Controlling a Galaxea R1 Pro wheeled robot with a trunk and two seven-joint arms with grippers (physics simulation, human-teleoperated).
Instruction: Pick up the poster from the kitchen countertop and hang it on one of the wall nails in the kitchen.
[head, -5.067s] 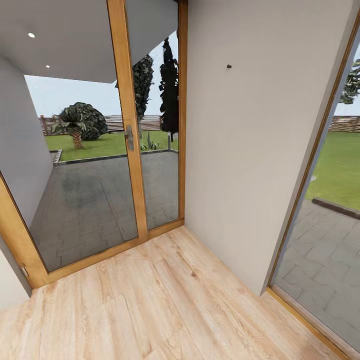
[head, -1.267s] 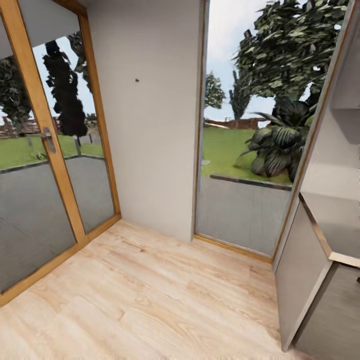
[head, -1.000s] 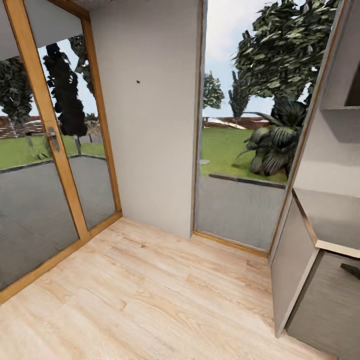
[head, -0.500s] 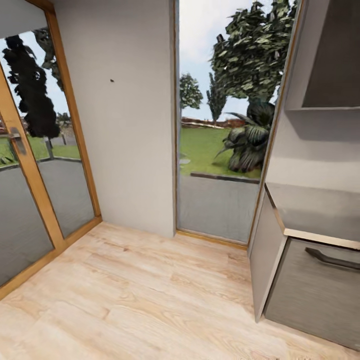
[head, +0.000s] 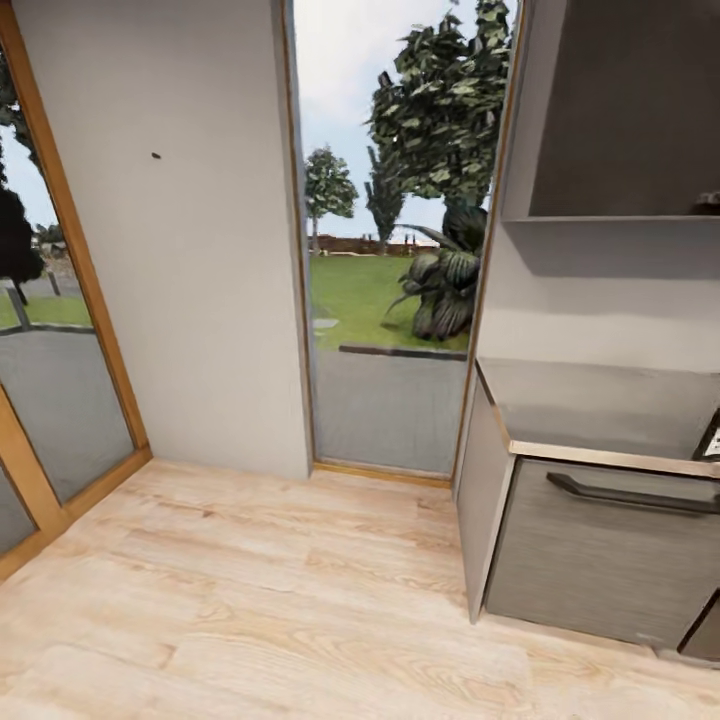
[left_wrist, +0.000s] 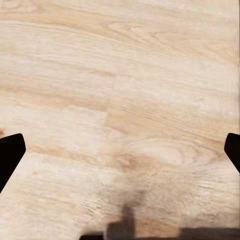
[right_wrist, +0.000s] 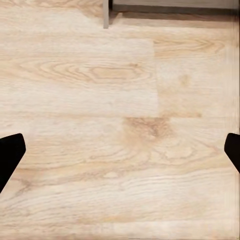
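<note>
Pale wood-grain floor (head: 250, 600), glossy grey kitchen countertop (head: 590, 405), tiny dark wall nail (head: 156, 156).

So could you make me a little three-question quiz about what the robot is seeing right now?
1. True or false: a small dark wall nail sticks out of the off-white wall.
2. What lies under both open grippers in the wrist views? A) grey tile B) wooden floor C) grass
3. Fill in: the dark bar handle is on a grey ____ under the countertop.

Key: 1 true; 2 B; 3 drawer.
</note>
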